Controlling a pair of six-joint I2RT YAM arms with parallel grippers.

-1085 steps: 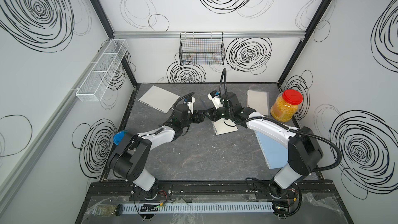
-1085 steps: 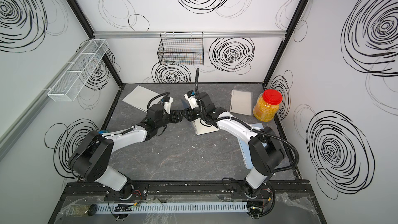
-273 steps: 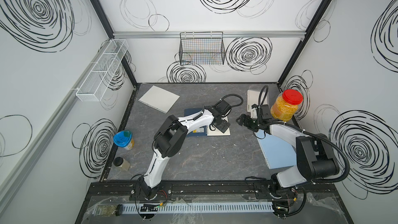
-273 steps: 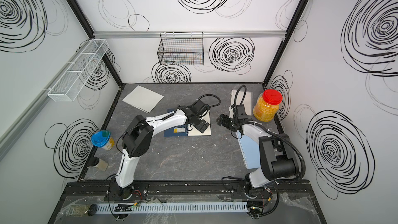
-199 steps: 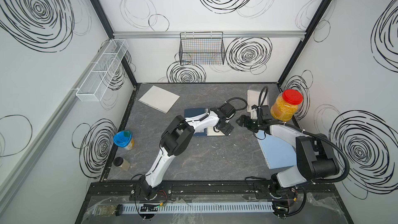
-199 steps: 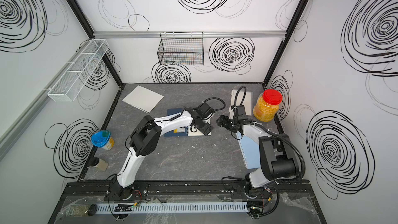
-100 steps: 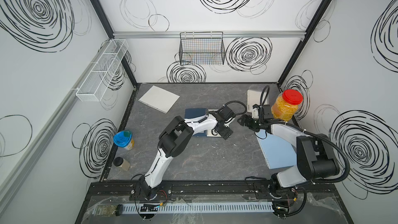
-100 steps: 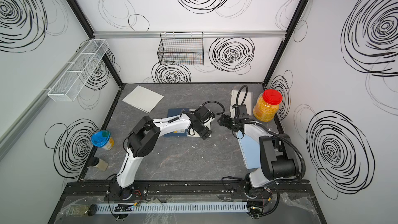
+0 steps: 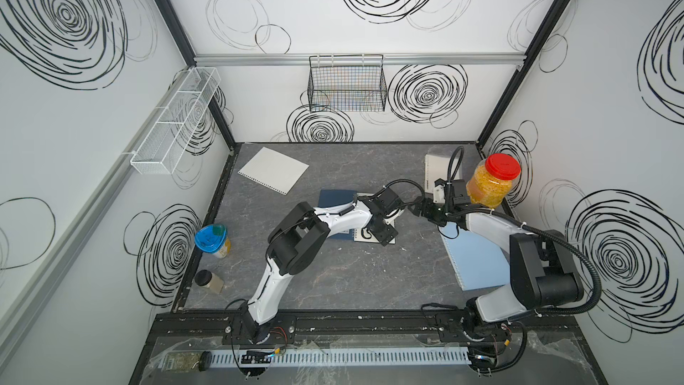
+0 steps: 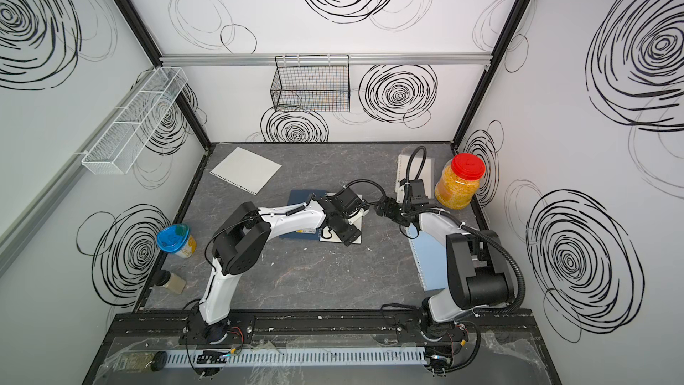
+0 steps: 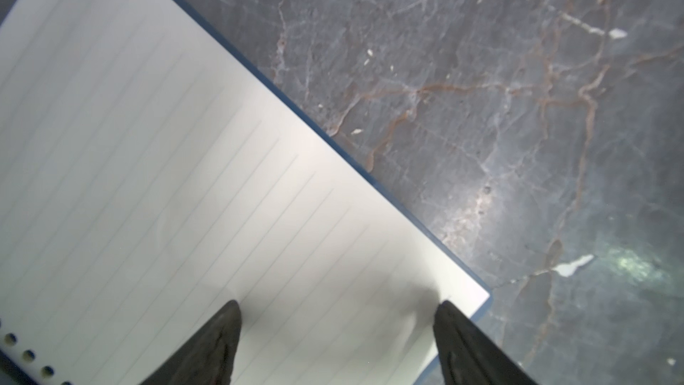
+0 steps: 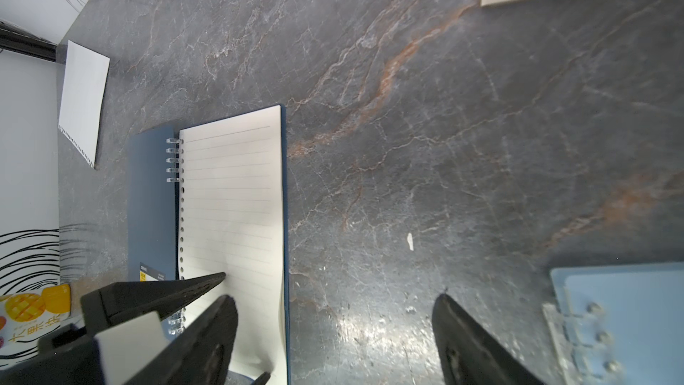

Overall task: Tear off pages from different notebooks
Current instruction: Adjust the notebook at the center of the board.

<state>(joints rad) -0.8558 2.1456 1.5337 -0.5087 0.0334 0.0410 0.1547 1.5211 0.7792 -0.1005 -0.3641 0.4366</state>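
The dark navy notebook (image 9: 335,198) lies open mid-table, its lined page (image 12: 231,198) facing up. My left gripper (image 9: 384,234) points down onto that page near its front corner. It is open, and both fingertips (image 11: 229,312) rest on the paper (image 11: 166,179). My right gripper (image 9: 411,209) hovers open over bare table just right of the notebook's edge, with nothing between its fingers (image 12: 444,312). A torn-off page (image 9: 274,174) lies at the back left. The light blue notebook (image 9: 477,257) lies under my right arm. The frosted notebook (image 9: 438,168) lies at the back right.
A red-lidded jar of yellow bits (image 9: 490,185) stands at the back right, close to my right wrist. A blue-lidded cup (image 9: 211,240) and a small dark-capped jar (image 9: 209,281) stand at the left edge. A wire basket (image 9: 348,83) hangs on the back wall.
My left gripper has slid toward the table's front along the open page, and its jaws have widened a little. The right gripper has moved right and down, and opened wider.
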